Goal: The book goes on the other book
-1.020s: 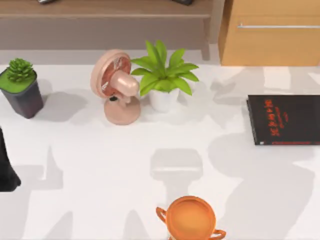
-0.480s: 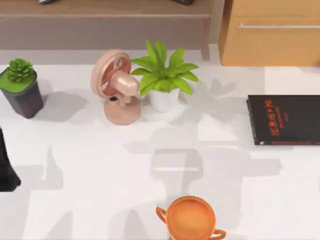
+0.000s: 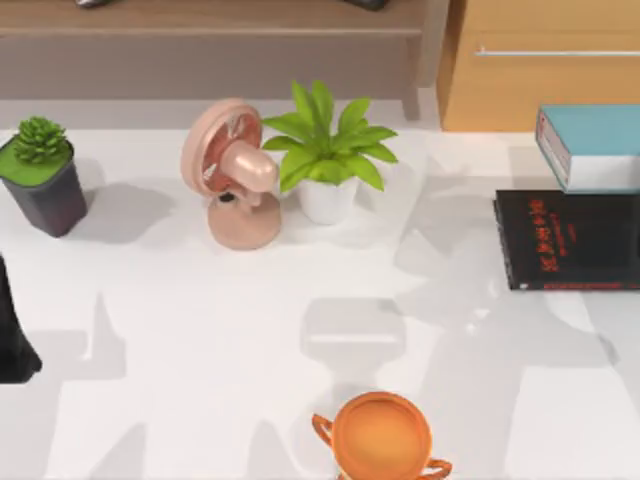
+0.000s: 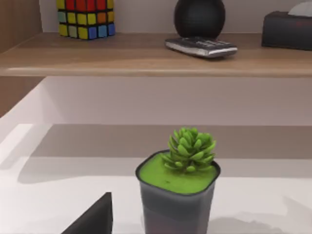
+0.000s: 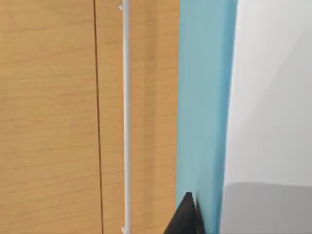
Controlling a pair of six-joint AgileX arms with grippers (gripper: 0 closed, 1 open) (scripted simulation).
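Observation:
The book (image 3: 592, 145), thick with a teal-blue cover and white page edges, hangs at the table's far right, cut off by the picture's edge. It overlaps the back edge of the other book (image 3: 568, 240), a flat black one with red lettering that lies on the table. In the right wrist view the teal cover (image 5: 204, 97) runs close past the camera. One dark fingertip (image 5: 186, 214) of my right gripper lies against it. My left arm (image 3: 12, 345) stays parked at the table's left edge.
A pink desk fan (image 3: 232, 175) and a leafy plant in a white pot (image 3: 328, 160) stand at the back centre. A succulent in a dark pot (image 3: 42, 175) sits back left. An orange bowl (image 3: 382, 437) is at the front. A wooden cabinet (image 3: 540, 65) stands behind the books.
The teal book has come into the top view from the right and now hangs over the black book's back edge. The shadows on the table have shifted. The left arm has not moved.

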